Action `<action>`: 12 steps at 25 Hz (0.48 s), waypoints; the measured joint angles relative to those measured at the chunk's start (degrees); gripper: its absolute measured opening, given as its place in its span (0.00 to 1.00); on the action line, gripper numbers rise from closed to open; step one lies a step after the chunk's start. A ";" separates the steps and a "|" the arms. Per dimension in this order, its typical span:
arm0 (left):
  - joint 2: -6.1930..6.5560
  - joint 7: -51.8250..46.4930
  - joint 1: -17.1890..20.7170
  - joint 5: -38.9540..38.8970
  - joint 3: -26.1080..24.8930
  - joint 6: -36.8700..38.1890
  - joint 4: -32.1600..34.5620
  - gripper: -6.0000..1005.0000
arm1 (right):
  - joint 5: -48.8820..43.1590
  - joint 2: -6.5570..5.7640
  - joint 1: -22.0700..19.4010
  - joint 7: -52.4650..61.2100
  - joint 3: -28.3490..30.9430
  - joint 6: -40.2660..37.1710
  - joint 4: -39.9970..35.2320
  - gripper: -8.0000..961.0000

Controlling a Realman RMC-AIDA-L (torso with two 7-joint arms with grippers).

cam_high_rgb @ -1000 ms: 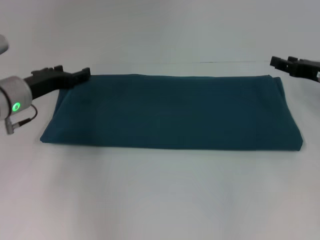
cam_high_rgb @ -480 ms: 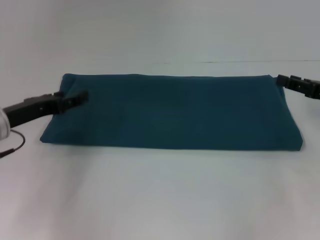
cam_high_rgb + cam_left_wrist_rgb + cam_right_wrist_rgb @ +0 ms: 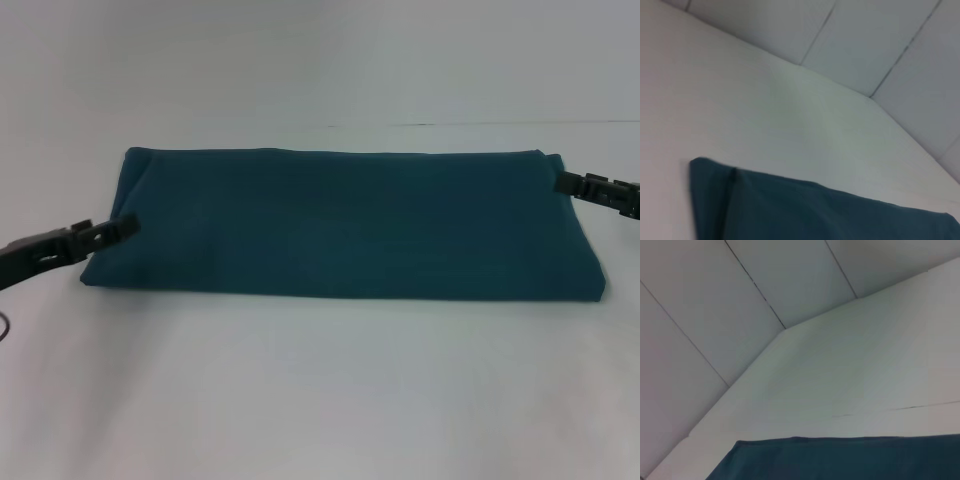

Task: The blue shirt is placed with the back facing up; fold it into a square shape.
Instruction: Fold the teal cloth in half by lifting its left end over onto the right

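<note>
The blue shirt (image 3: 345, 222) lies flat on the white desk (image 3: 320, 390) as a long folded band, plain side up, running across the far half of the desk from near its left edge to near its right edge. You have a rectangle, not yet a square.

Change over the last second: the left gripper (image 3: 118, 229) has slid from the band's far-left corner down along the short left end and now sits near the front-left corner, tips just over the cloth edge. The right gripper (image 3: 578, 183) has come in from beyond the far-right corner to hover well above the short right end just below that corner. The shirt itself has not shifted (outline identical across all three head views).

Finger state: both pairs read as narrow and thin from the head view; neither is pinching fabric. Wrist views show only cloth and desk, no fingers.

Judgement: lengthwise folds look done; both arms appear to be repositioning to the band's ends for the crosswise fold. Watch the left end, where the layers look loose (a grab there may take only the top layer).
</note>
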 joint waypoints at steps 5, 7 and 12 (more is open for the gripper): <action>0.00 -1.90 1.55 0.63 -1.23 0.90 -0.07 0.86 | -0.06 -0.42 0.66 2.38 -3.06 1.20 -0.01 0.82; 0.00 -2.80 1.84 1.48 -1.36 0.97 -0.11 0.86 | -0.08 -0.45 0.78 2.66 -3.69 1.84 0.00 0.85; 0.00 -3.90 2.13 3.58 -1.42 1.03 -0.33 0.86 | -0.08 -0.40 0.85 2.70 -3.87 2.57 0.00 0.85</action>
